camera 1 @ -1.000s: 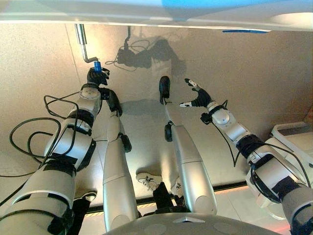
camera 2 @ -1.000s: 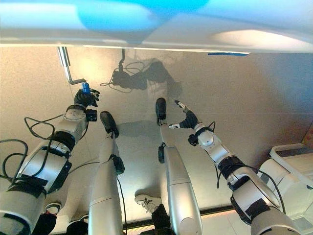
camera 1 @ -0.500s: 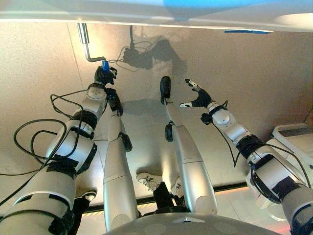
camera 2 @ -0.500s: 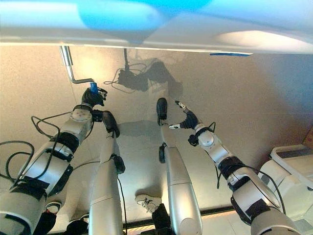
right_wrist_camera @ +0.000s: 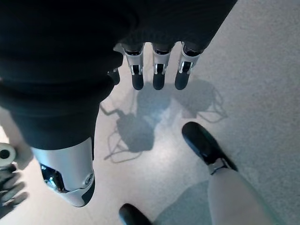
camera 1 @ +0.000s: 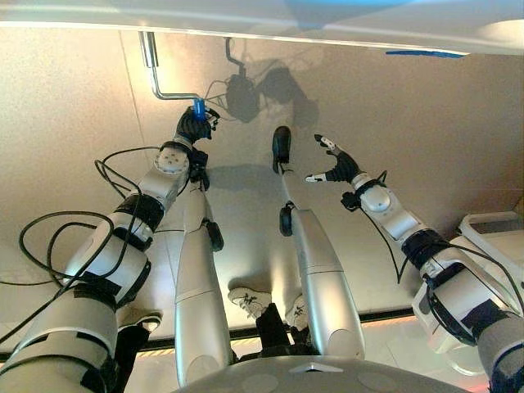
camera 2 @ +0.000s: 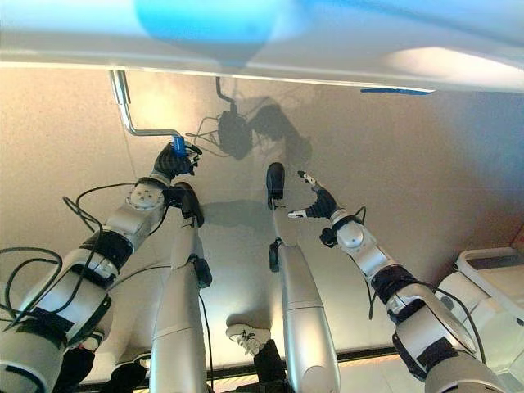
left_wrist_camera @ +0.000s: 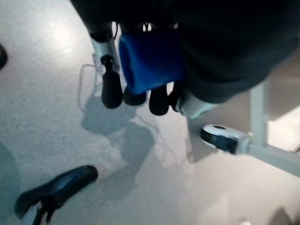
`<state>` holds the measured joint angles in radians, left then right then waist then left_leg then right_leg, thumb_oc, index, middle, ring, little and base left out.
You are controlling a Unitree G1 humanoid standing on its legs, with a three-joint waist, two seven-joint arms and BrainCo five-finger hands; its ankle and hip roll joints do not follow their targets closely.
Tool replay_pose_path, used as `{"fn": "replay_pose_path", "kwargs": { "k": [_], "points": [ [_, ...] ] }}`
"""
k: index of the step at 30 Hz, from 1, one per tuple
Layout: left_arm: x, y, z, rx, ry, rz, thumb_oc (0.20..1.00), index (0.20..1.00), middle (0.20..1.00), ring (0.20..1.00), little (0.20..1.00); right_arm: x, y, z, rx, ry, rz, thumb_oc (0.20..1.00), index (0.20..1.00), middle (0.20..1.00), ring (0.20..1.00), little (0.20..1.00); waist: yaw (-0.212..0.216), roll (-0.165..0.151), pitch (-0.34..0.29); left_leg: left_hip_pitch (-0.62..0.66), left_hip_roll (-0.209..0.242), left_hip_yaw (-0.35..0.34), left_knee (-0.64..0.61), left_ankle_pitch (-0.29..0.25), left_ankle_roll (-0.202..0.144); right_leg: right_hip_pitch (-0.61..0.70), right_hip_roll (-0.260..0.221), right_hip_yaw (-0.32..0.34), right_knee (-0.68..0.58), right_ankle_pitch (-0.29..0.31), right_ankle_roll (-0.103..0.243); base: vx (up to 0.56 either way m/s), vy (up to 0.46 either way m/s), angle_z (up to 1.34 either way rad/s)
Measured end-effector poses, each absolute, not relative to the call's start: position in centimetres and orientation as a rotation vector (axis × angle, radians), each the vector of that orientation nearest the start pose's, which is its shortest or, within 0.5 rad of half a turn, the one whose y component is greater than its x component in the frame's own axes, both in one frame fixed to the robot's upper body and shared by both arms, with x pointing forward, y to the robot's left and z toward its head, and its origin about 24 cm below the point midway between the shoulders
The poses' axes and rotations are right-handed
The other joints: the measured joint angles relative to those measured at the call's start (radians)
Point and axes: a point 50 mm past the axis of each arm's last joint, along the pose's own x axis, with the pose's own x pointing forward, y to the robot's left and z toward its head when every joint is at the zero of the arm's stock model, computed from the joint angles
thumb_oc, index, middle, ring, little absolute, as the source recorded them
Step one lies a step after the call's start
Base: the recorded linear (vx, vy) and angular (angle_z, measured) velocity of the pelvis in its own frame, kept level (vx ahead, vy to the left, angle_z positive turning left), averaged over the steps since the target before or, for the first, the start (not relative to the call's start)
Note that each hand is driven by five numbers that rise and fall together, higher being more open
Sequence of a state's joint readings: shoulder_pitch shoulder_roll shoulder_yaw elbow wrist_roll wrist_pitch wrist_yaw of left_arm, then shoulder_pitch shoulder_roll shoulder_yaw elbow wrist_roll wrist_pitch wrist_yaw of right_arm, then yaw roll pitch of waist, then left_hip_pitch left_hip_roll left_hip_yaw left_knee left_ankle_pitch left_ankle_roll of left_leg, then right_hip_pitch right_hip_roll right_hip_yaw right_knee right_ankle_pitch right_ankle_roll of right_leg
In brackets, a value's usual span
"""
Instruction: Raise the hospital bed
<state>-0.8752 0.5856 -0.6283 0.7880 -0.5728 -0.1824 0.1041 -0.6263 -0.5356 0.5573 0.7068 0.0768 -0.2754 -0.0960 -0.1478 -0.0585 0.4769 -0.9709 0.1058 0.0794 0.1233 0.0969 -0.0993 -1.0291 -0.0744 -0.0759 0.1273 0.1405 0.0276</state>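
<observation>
The hospital bed's white edge (camera 1: pixel 246 16) runs along the top of the eye views. A bent metal crank (camera 1: pixel 155 78) hangs down from under it, ending in a blue handle (camera 1: pixel 198 109). My left hand (camera 1: pixel 193 127) is shut on that blue handle (left_wrist_camera: pixel 150 58), its dark fingertips curled round it in the left wrist view. My right hand (camera 1: pixel 337 166) hovers open over the floor to the right, fingers spread and holding nothing; the right wrist view shows its fingers (right_wrist_camera: pixel 157 75) straight.
A white bed frame leg with a caster wheel (left_wrist_camera: pixel 222 137) stands close to the left hand. A white base or cart (camera 1: pixel 491 237) sits at the right edge. A beige floor lies under the bed.
My left hand has swung the blue handle and crank to the right in the view. The right hand has barely moved.
</observation>
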Motion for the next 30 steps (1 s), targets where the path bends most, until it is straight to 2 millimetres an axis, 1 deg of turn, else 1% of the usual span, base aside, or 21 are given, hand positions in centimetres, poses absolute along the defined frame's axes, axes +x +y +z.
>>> {"fn": "replay_pose_path", "kwargs": {
  "k": [1,2,3,6,8,10,13,15,17,19,22,26,30],
  "points": [
    [38.6,19.0,14.5,0.352,-0.128,-0.122,0.200,0.200,0.200,0.200,0.200,35.0,-17.9,7.5,-0.691,-0.099,0.258,1.000,1.000,1.000,1.000,1.000,0.001,0.001,0.006,0.000,-0.001,-0.001,0.001,0.002,0.000,0.000,-0.001,-0.001,0.003,0.000,0.000,0.00,0.000,0.00],
    [38.3,19.1,14.5,0.356,-0.133,-0.134,0.200,0.200,0.200,0.200,0.200,35.0,-17.9,7.5,-0.691,-0.099,0.259,1.000,1.000,1.000,1.000,1.000,0.001,0.001,0.008,0.000,-0.001,-0.002,0.000,0.003,0.000,0.000,-0.001,-0.001,0.004,0.000,0.000,0.00,0.000,0.00],
    [38.1,19.1,15.2,0.364,-0.161,-0.155,0.200,0.200,0.200,0.200,0.200,34.8,-18.0,7.4,-0.689,-0.098,0.259,1.000,1.000,1.000,1.000,1.000,0.004,0.001,0.008,-0.001,-0.001,-0.002,0.000,0.005,-0.001,-0.004,-0.001,-0.001,0.008,0.000,0.000,0.00,0.000,0.00],
    [37.4,19.3,15.7,0.363,-0.185,-0.188,0.200,0.200,0.200,0.200,0.200,34.6,-18.3,7.4,-0.697,-0.102,0.262,1.000,1.000,1.000,1.000,1.000,0.014,0.002,0.016,-0.001,0.000,-0.003,0.000,0.007,-0.001,-0.006,0.000,0.000,0.011,0.000,0.000,0.00,0.000,0.00],
    [37.0,19.2,15.8,0.353,-0.194,-0.213,0.200,0.200,0.200,0.200,0.200,34.4,-18.9,7.3,-0.704,-0.088,0.249,1.000,1.000,1.000,1.000,1.000,0.025,0.005,0.018,0.000,0.000,-0.003,0.000,0.008,-0.002,-0.007,-0.001,-0.001,0.013,0.000,0.000,0.00,0.000,0.00],
    [36.6,19.2,15.9,0.341,-0.206,-0.237,0.200,0.200,0.200,0.200,0.200,34.4,-19.3,7.3,-0.699,-0.085,0.239,1.000,1.000,1.000,1.000,1.000,0.027,0.005,0.020,0.000,0.001,-0.004,0.000,0.010,-0.003,-0.007,0.000,-0.001,0.015,0.000,0.000,0.00,0.000,0.00],
    [35.7,19.0,16.3,0.331,-0.231,-0.288,0.200,0.200,0.200,0.200,0.200,34.3,-19.6,7.7,-0.697,-0.098,0.234,1.000,1.000,1.000,1.000,1.000,0.027,0.004,0.024,0.000,0.003,-0.006,0.000,0.012,-0.005,-0.007,-0.001,-0.003,0.017,0.000,0.000,0.00,0.000,0.00],
    [34.9,19.1,16.5,0.318,-0.246,-0.318,0.200,0.200,0.200,0.200,0.200,34.1,-19.6,7.7,-0.700,-0.098,0.241,1.000,1.000,1.000,1.000,1.000,0.028,0.005,0.025,-0.001,0.004,-0.008,0.000,0.013,-0.006,-0.007,-0.001,-0.006,0.018,0.000,0.000,0.00,0.000,0.00],
    [34.5,19.0,16.6,0.309,-0.260,-0.337,0.200,0.200,0.200,0.200,0.200,34.0,-19.8,7.6,-0.705,-0.093,0.240,1.000,1.000,1.000,1.000,1.000,0.029,0.005,0.026,0.000,0.005,-0.009,0.000,0.013,-0.006,-0.007,0.000,-0.007,0.018,0.000,0.000,0.00,0.000,0.00],
    [34.2,19.2,16.6,0.300,-0.266,-0.342,0.200,0.200,0.200,0.200,0.200,33.9,-19.9,7.7,-0.701,-0.097,0.238,1.000,1.000,1.000,1.000,1.000,0.030,0.006,0.026,0.000,0.005,-0.010,0.000,0.014,-0.006,-0.007,-0.001,-0.009,0.021,0.000,0.000,0.00,0.000,0.00],
    [33.1,19.5,17.0,0.302,-0.283,-0.377,0.200,0.200,0.200,0.200,0.200,33.7,-20.0,7.8,-0.694,-0.105,0.235,1.000,1.000,1.000,1.000,1.000,0.031,0.008,0.027,0.001,0.006,-0.011,0.002,0.016,-0.008,-0.006,-0.001,-0.010,0.027,-0.001,-0.001,0.00,0.000,0.00],
    [32.3,19.9,17.4,0.288,-0.299,-0.401,0.200,0.200,0.200,0.200,0.200,33.4,-20.2,7.3,-0.694,-0.089,0.243,1.000,1.000,1.000,1.000,1.000,0.036,0.009,0.028,0.002,0.007,-0.016,0.003,0.021,-0.009,-0.006,0.000,-0.014,0.033,-0.001,-0.001,0.00,0.000,0.00],
    [31.6,20.0,17.8,0.272,-0.325,-0.416,0.200,0.200,0.200,0.200,0.200,32.9,-20.7,6.7,-0.690,-0.064,0.234,1.000,1.000,1.000,1.000,1.000,0.052,0.012,0.030,0.004,0.008,-0.019,0.003,0.024,-0.011,-0.006,0.001,-0.016,0.039,-0.002,-0.003,0.00,0.000,0.00]
  ]
}}
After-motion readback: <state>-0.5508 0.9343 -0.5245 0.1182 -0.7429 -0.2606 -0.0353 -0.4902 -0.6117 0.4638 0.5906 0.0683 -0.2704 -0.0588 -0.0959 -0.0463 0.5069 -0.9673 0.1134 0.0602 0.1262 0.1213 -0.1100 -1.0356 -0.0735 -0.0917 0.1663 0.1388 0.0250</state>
